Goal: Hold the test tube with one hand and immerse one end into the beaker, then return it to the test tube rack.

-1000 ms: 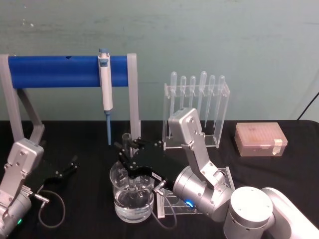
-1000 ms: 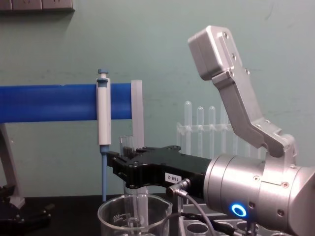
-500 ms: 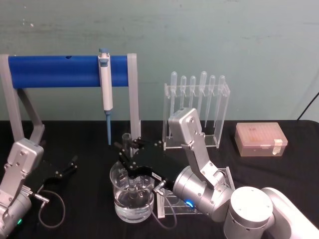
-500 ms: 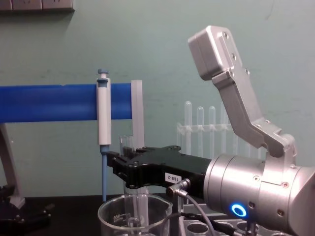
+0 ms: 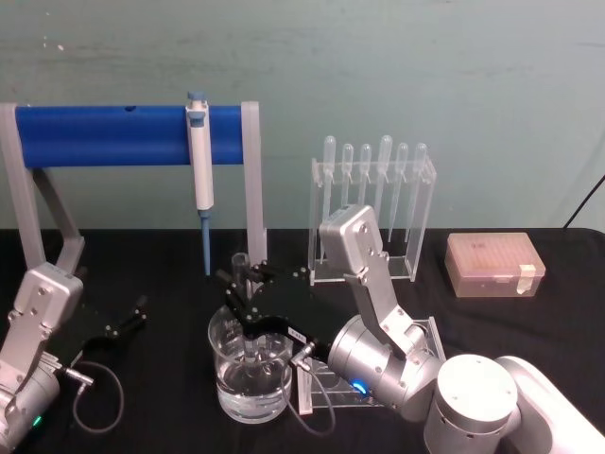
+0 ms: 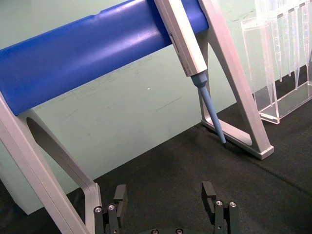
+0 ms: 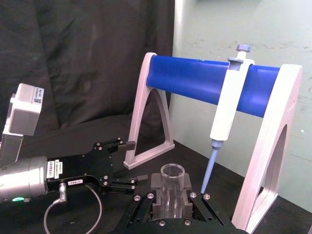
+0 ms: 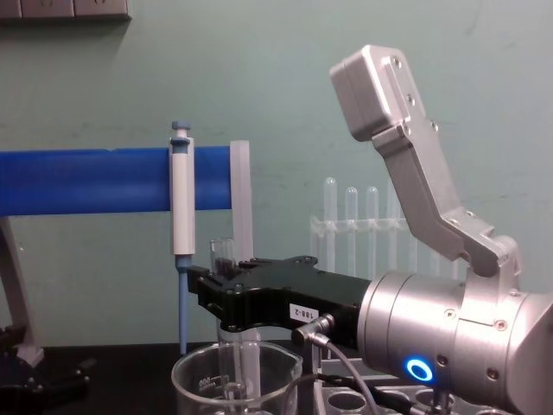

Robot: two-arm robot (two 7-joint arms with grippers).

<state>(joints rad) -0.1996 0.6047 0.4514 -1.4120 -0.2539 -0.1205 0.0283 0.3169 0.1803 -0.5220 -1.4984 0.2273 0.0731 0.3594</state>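
The test tube (image 5: 243, 261) stands upright with my right gripper (image 5: 246, 295) shut on it. Its lower end reaches down inside the beaker (image 5: 250, 386), which holds clear liquid near the table's front centre. From the chest view the test tube (image 8: 223, 252) rises above the black right gripper (image 8: 232, 292), and its lower part shows through the beaker (image 8: 194, 385). The right wrist view looks down on the test tube's open rim (image 7: 171, 171) between the fingers. My left gripper (image 6: 164, 193) is parked open at the left (image 5: 126, 319).
Behind the beaker a white-and-blue pipettor (image 5: 200, 161) hangs on a blue bar stand (image 5: 104, 134). A clear acrylic stand with pipettes (image 5: 373, 213) is at the back right, with a pink box (image 5: 493, 265) beyond it. A clear rack (image 5: 317, 390) lies under my right arm.
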